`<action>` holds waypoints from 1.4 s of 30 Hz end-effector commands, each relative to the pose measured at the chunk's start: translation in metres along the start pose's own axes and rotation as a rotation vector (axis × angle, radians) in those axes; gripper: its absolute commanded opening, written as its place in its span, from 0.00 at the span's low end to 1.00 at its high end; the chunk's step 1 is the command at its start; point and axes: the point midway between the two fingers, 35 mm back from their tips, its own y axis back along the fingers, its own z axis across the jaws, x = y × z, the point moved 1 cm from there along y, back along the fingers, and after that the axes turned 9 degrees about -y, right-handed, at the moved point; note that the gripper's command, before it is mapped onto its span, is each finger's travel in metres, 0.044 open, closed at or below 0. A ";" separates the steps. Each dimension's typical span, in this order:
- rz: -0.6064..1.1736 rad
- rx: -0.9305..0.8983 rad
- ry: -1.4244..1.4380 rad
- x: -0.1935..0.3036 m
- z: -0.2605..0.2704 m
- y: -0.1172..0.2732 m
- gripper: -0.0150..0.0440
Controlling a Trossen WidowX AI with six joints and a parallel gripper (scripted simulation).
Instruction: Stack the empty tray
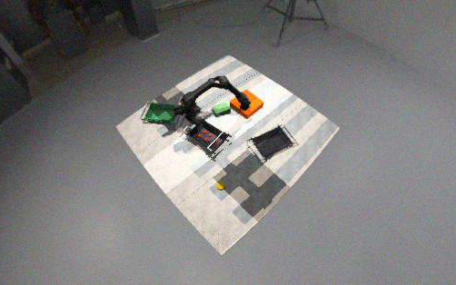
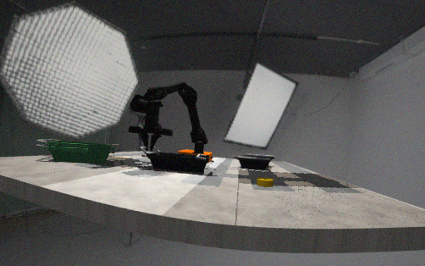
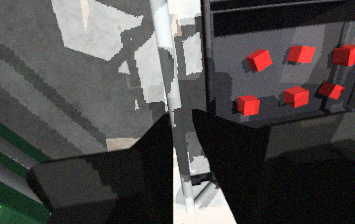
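Observation:
The loaded black tray (image 1: 202, 143) (image 2: 179, 163) (image 3: 258, 25) stands upright, with several red blocks (image 1: 205, 132) (image 3: 296, 96) on its floor. One white bar (image 1: 215, 142) lies in across the top near the end away from my gripper. The other bar (image 3: 163, 35) is outside the near end wall. My gripper (image 1: 193, 126) (image 2: 150, 147) (image 3: 181, 117) points down at that end, fingers slightly apart, with this bar passing between or just beneath the fingertips; contact cannot be told. The empty black tray (image 1: 272, 142) (image 2: 254, 161) stands apart to the right, bars out over its ends.
A green tray (image 1: 160, 112) (image 2: 80, 152) with wire bars stands left of the loaded tray. A light green block (image 1: 222, 109) lies near the orange box (image 1: 255, 106) (image 2: 184, 152) by the arm's base. A yellow disc (image 1: 220, 186) (image 2: 265, 182) lies toward the front.

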 end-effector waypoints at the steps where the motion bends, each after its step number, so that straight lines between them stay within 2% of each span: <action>1: 0.000 0.012 0.010 0.000 -0.017 0.005 0.39; 15: 0.000 0.017 0.010 -0.008 -0.062 -0.014 0.39; 26: 0.000 0.016 0.010 -0.005 -0.058 0.029 0.39; 42: -0.008 0.023 0.007 -0.007 -0.060 0.022 0.39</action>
